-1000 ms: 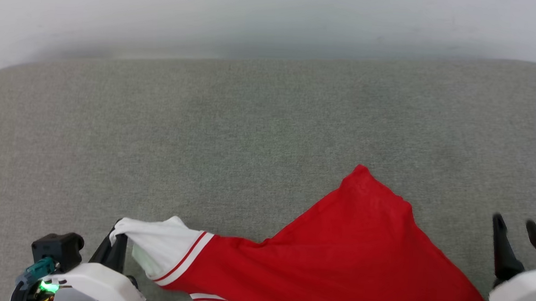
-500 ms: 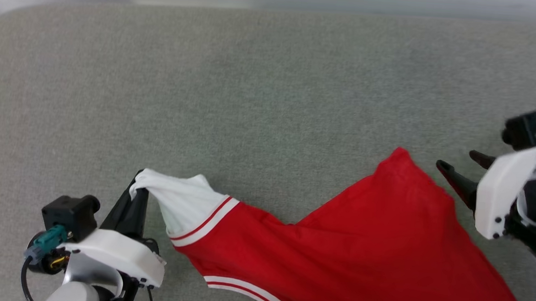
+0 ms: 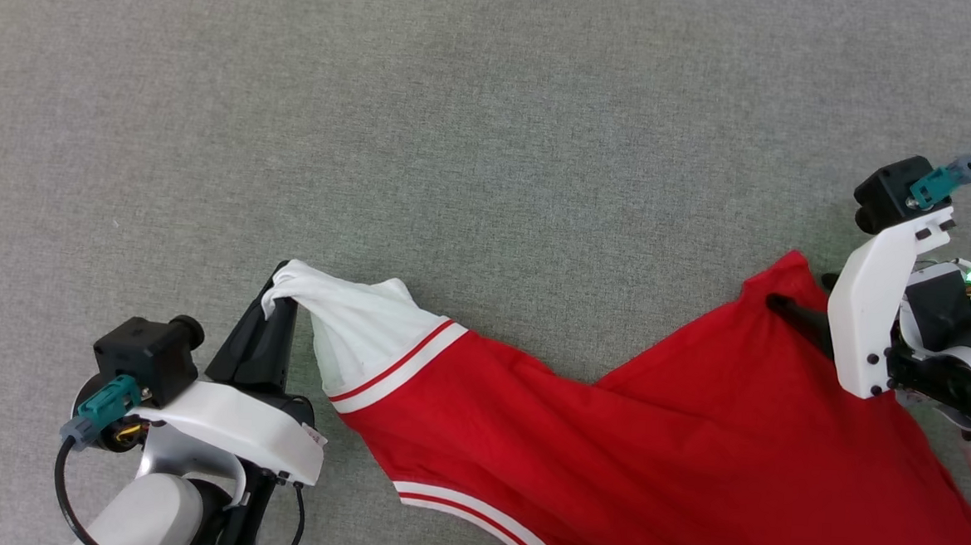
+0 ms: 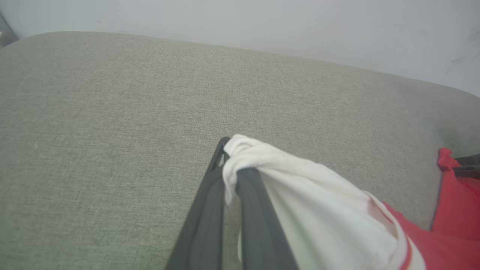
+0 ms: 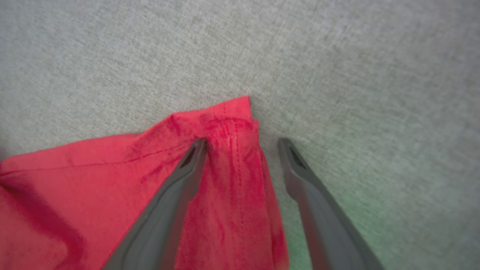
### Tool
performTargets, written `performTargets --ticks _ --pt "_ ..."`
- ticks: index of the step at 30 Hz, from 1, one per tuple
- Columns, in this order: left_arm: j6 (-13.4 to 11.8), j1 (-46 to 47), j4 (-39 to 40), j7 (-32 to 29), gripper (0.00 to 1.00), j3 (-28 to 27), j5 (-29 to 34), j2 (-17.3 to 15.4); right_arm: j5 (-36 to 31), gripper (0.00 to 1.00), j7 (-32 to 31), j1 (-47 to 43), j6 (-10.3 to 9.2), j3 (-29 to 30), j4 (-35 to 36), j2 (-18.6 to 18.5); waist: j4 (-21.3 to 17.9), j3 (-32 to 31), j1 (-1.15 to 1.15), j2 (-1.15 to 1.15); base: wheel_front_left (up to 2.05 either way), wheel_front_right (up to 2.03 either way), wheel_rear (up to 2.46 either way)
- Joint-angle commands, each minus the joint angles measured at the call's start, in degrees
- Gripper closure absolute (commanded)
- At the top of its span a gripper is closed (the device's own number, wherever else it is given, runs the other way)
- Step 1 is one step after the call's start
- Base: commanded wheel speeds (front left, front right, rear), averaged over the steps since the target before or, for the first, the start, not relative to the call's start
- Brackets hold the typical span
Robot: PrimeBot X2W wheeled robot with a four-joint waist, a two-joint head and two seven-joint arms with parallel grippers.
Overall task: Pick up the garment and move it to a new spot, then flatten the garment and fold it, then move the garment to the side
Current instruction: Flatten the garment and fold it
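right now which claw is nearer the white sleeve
Left. The left claw is shut on the sleeve at its tip; the right claw is open around the red corner, far across from the sleeve.

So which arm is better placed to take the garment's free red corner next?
Right. The right end effector is open, straddling the edge at the red corner of the garment; the left end effector is shut on the white sleeve, far from it.
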State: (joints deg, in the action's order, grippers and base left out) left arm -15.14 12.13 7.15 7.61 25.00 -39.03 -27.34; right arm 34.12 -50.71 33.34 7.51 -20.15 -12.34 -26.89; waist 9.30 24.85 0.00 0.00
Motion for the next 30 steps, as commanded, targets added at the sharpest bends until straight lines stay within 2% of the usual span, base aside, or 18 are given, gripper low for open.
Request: performTargets --ticks 1,2,3,4,9,14,20,25,30 --pt "0.2 0.7 -0.2 0.4 1.0 -0.1 -0.1 0.1 0.7 0.0 -2.1 -4.2 -0.04 -3.7 -4.8 1.3 0.0 0.0 0.0 0.0 0.0 0.0 0.0" --pt "0.3 0.8 -0.4 0.5 1.0 -0.1 -0.2 0.1 1.3 0.0 -2.3 -4.4 -0.04 -4.4 -5.7 1.2 0.0 -0.1 0.0 0.0 0.0 0.0 0.0" --pt "0.3 0.8 -0.7 0.5 1.0 -0.2 -0.3 0.1 1.5 0.61 -2.3 -4.4 -0.04 -5.1 -6.4 1.1 -0.1 -0.3 0.0 0.0 0.0 0.0 0.0" --pt "0.4 0.8 -0.8 0.6 1.0 -0.2 -0.4 0.1 1.9 1.0 -2.1 -4.3 -0.04 -5.6 -6.9 1.0 -0.2 -0.5 0.0 0.0 0.0 0.0 0.0" --pt "0.8 0.5 -1.9 0.3 1.0 -0.2 -0.7 -0.5 2.8 1.0 1.5 -1.2 -0.03 -5.9 -6.6 0.9 -0.8 -2.6 0.0 0.0 0.0 0.0 0.0" --pt "0.2 1.4 -2.9 -0.8 1.0 -1.6 0.2 -3.6 0.2 1.0 8.2 3.2 -0.04 -2.5 -6.5 1.1 -2.5 -5.7 0.0 0.0 0.0 0.0 0.0" --pt "0.5 6.6 -4.3 -3.1 1.0 -4.1 -0.7 -6.0 -3.9 1.0 15.0 4.9 -0.04 3.3 -9.6 4.5 -5.4 -9.7 0.0 0.0 0.0 0.0 0.0" --pt "2.8 14.5 -9.1 -4.0 1.0 -5.2 -2.3 -4.8 -7.2 1.0 19.2 7.3 -0.04 7.4 -12.0 7.3 -6.4 -12.0 0.0 0.0 0.0 0.0 0.0" --pt "6.4 26.2 -19.0 -4.2 1.0 -5.6 -4.2 -1.8 -11.0 1.0 24.2 12.0 -0.04 11.9 -15.6 10.7 -7.4 -13.0 0.0 0.0 0.0 0.0 0.0"
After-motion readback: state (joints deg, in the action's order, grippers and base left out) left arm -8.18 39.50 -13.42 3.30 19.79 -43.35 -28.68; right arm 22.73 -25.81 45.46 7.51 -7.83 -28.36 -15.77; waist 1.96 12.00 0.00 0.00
